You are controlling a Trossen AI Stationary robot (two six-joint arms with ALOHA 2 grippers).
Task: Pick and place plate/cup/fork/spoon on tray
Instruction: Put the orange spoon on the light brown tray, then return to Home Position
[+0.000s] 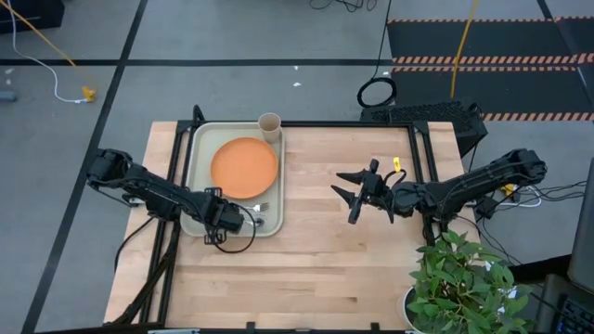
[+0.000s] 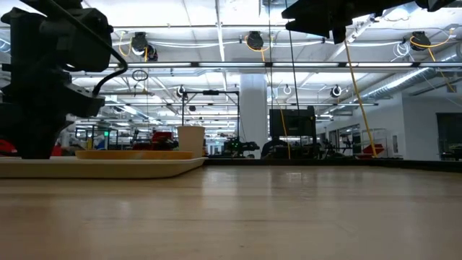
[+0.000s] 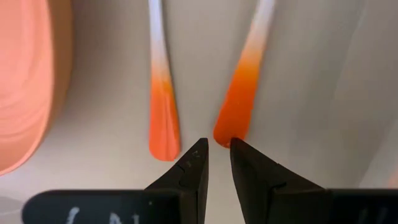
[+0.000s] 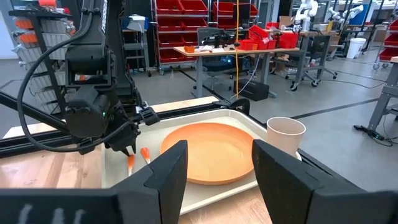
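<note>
Left gripper behind two parallel orange handles

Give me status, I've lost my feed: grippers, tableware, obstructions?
Left gripper empty over tray, jaws slightly apart above two orange handles. Right gripper open, waiting mid-table. Plate, cup on tray. No obstructions.

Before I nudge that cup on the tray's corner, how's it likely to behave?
The cup stands upright, taller than wide, so a high push would probably tip it. It looks thin-walled and empty, likely light. Tipped, its round body could roll, though the tray rim beside it may stop it. The plate sits close.
</note>
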